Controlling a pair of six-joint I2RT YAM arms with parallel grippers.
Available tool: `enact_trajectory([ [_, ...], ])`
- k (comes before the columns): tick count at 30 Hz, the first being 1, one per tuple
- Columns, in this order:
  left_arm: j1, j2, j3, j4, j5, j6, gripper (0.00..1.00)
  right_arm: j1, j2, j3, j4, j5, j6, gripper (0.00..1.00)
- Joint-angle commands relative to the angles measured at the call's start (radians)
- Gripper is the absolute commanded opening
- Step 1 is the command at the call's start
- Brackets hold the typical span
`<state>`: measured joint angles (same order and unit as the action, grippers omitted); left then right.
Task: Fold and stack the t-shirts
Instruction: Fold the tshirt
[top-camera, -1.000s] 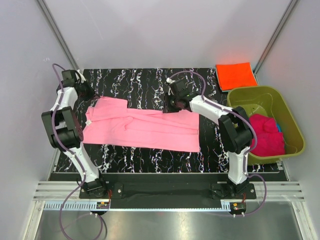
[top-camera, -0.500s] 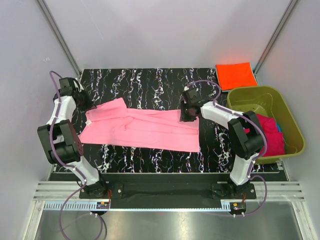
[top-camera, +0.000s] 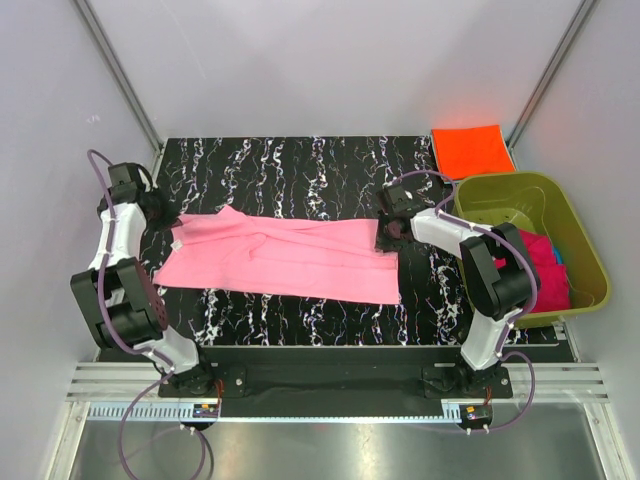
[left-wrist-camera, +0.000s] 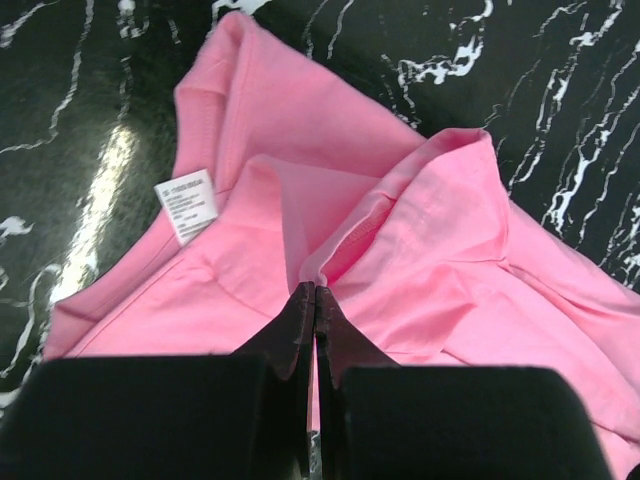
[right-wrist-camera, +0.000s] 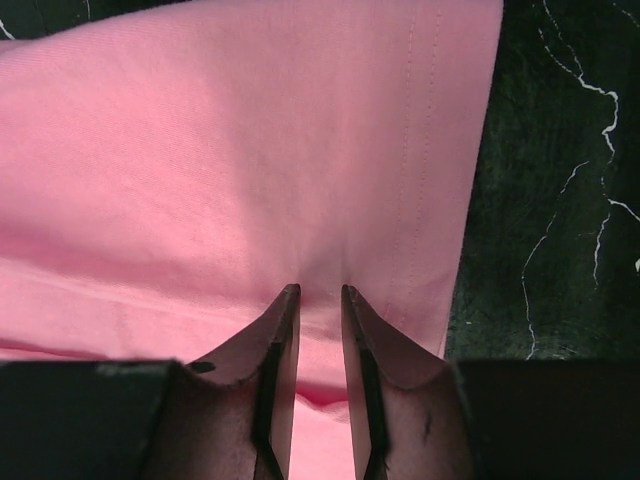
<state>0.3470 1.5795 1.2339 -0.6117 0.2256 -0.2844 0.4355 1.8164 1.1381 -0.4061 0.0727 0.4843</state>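
The left gripper (left-wrist-camera: 315, 292) is pinching the pink t-shirt (top-camera: 290, 255) at nine o'clock, the right gripper (right-wrist-camera: 320, 292) still part open at three. Probably they'll pull it flat for folding.

The light pink fabric t-shirt (top-camera: 290, 262) lies stretched long, left to right, across the black marbled table (top-camera: 300, 160). Its layers overlap lengthwise, and its collar end is rumpled at the left, where a white label (left-wrist-camera: 187, 205) shows. The bright orange t-shirt (top-camera: 472, 150) sits folded square at the far right corner. The magenta t-shirt (top-camera: 545, 272) lies bunched in the olive-green plastic tub (top-camera: 510, 180), with a sliver of blue t-shirt (top-camera: 557, 254) beside it.
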Motion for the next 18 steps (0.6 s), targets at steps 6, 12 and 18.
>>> enact_trajectory([
  [6, 0.026, -0.124, -0.053, 0.003, -0.083, 0.014, 0.0, -0.018, -0.022, -0.015, 0.0, 0.061, 0.02, 0.3],
  [12, 0.033, -0.18, -0.057, 0.001, -0.078, 0.005, 0.0, -0.024, -0.042, -0.023, -0.013, 0.073, 0.03, 0.29],
  [18, 0.041, -0.213, -0.066, -0.013, -0.081, -0.012, 0.0, -0.034, -0.026, -0.021, -0.019, 0.064, 0.036, 0.28],
])
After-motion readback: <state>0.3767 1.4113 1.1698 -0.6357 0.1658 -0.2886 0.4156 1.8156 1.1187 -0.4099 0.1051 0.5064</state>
